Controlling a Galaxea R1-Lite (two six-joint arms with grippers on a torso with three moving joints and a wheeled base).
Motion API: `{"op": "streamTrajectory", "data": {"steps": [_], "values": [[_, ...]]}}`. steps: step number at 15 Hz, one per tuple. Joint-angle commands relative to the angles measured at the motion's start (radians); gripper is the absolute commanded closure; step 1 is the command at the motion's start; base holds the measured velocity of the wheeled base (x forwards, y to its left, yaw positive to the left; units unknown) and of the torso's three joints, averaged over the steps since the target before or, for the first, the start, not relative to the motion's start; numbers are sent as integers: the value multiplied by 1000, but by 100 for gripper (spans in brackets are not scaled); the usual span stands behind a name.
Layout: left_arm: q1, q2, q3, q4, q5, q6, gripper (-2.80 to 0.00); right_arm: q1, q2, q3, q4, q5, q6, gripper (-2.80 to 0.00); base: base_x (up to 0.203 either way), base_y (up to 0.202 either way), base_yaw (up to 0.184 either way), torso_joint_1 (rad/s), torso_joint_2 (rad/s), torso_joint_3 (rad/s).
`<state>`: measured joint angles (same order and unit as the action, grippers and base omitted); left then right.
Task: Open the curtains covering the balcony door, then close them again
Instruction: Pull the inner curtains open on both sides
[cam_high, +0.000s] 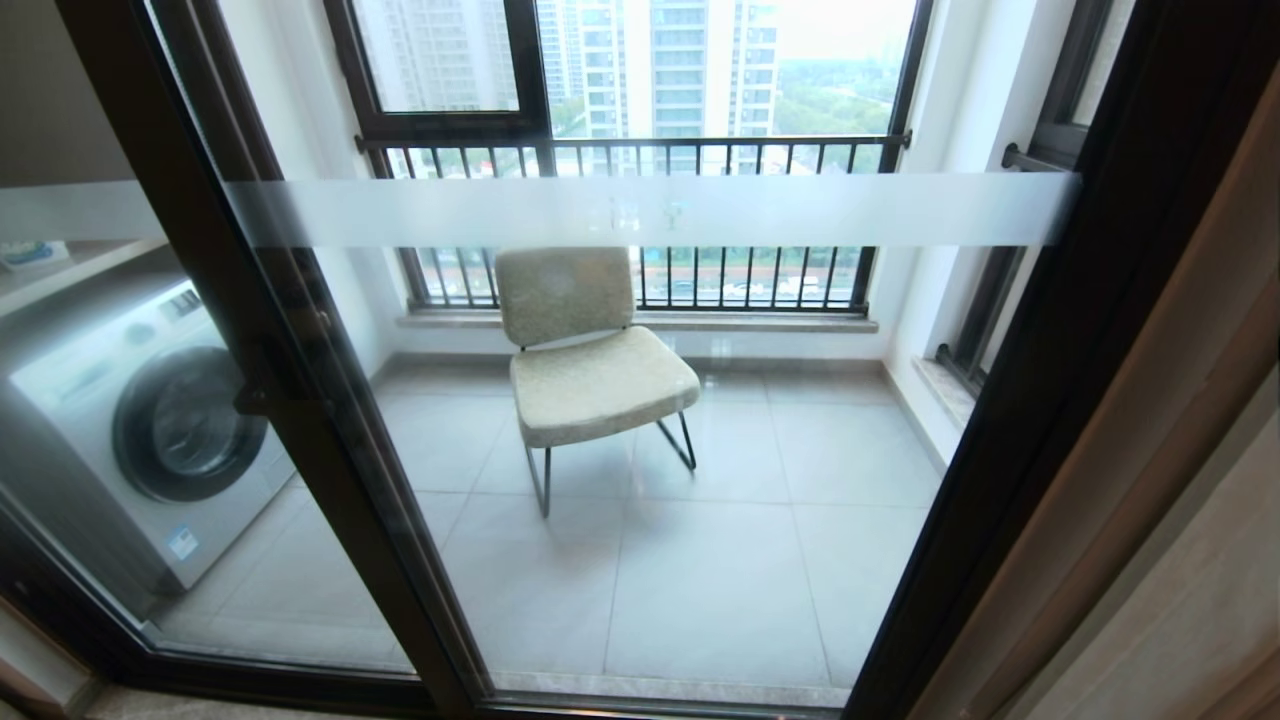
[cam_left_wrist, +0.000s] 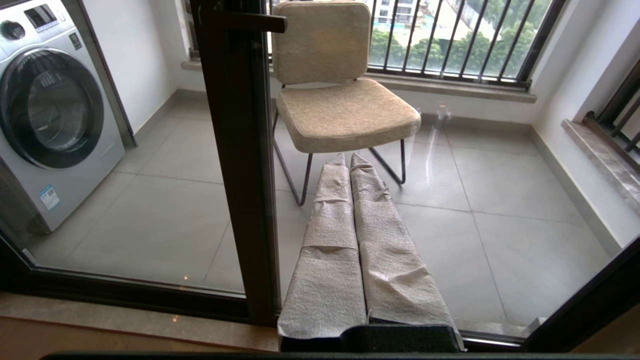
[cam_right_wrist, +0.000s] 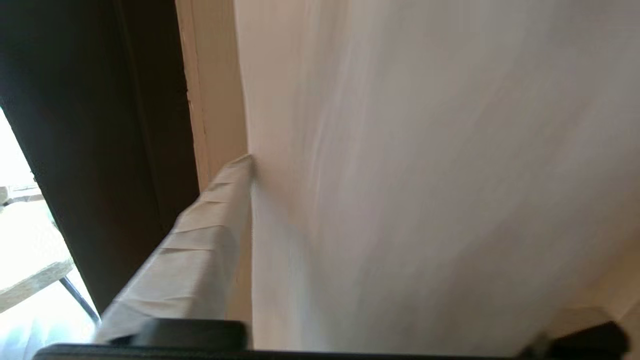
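The balcony door (cam_high: 640, 210) is clear, glossy glass with a frosted band in a dark metal frame, the chair (cam_high: 590, 360) has rough woven cloth on thin metal legs, and the curtains (cam_right_wrist: 425, 175) look smooth, matt cloth.

Crinkled grey-white fabric is sheathing both long fingers (cam_left_wrist: 345, 240) of the left gripper (cam_left_wrist: 350, 159). A black base is showing behind them. Similar pale wrap is covering the right gripper's finger (cam_right_wrist: 200, 255).

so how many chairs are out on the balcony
1. The chair stands alone on the tiled floor behind the balcony door, in front of the railed window, right of the washing machine. Floor past the frame edges is hidden.
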<state>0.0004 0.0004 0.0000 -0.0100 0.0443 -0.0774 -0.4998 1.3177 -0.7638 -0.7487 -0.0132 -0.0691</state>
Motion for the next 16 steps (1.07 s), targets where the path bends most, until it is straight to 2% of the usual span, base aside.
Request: {"op": "streamTrajectory", "data": {"steps": [1, 4, 8, 11, 16], "values": [[1, 0, 0, -1, 0, -2, 0, 0, -7, 0, -8, 0, 10, 0, 0, 0, 0, 0, 0, 0], [0, 1, 0, -1, 2, -1, 0, 0, -24, 9, -8, 1, 23, 0, 0, 0, 0, 0, 0, 0], [0, 1, 0, -1, 0, -1, 0, 10, -52, 11, -8, 86, 31, 0, 0, 0, 0, 0, 0, 0], [1, 0, 0, 0, 0, -1, 0, 55, -70, 11, -8, 87, 35, 0, 0, 0, 0, 0, 0, 0], [0, 0, 0, -1, 0, -1, 0, 195, -100, 8, -8, 87, 33, 0, 0, 0, 0, 0, 0, 0]]}}
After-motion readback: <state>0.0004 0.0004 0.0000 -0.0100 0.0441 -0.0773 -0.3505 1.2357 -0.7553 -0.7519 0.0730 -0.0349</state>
